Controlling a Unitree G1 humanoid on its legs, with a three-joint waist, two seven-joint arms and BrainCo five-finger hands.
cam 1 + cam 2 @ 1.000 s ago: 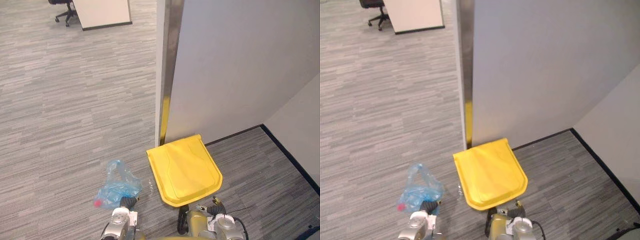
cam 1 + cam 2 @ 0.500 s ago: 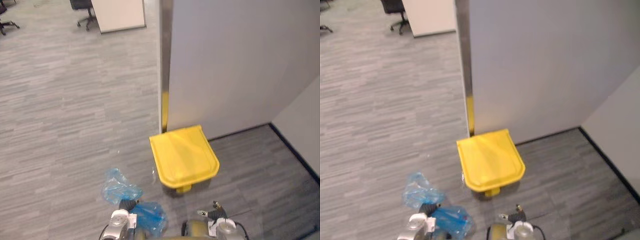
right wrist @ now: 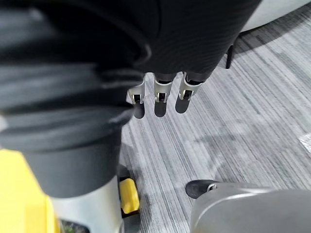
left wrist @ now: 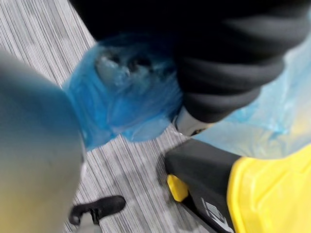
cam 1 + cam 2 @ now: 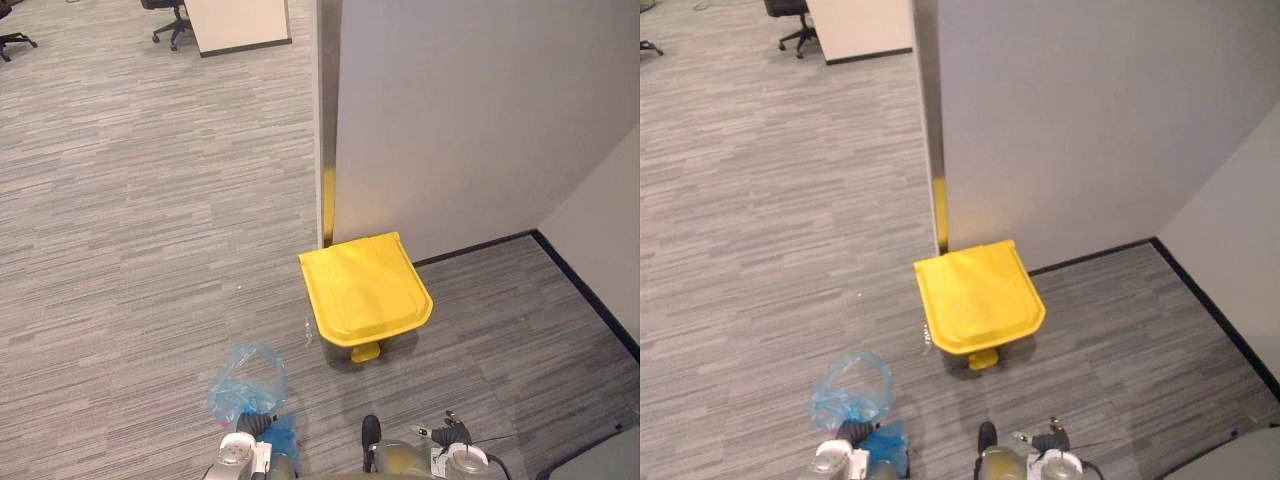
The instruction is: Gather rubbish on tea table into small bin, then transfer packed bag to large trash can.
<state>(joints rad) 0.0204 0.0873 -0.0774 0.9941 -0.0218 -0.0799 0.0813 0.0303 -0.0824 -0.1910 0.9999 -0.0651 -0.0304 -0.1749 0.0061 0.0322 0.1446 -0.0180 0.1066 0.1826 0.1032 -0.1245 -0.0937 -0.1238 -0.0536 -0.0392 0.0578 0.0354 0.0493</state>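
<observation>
Head view: blue bag (image 5: 247,383) up at left robot hand (image 5: 251,427), near shut yellow bin (image 5: 367,290) (hold can't be told: left wrist view gives cover, bag). Right wrist view: right robot hand (image 3: 160,97) straight, empty.

The closed lid of the yellow-lidded black pedal bin (image 5: 366,288) hides its inside and, in the head views, nearly all of its body. In the left wrist view the picture's edge cuts the bin off. What lies in the translucent blue plastic bag (image 5: 246,382) cannot be told: the left wrist view gives pale lumps behind blurred film. The bag's lower part sits behind the left hand (image 5: 246,432), which the bottom edge cuts off, and how hand and bag meet is hidden. The right hand (image 5: 457,448) is cut off there too. A black office chair (image 5: 165,10) and a white panel (image 5: 240,22) run off the top edge.
</observation>
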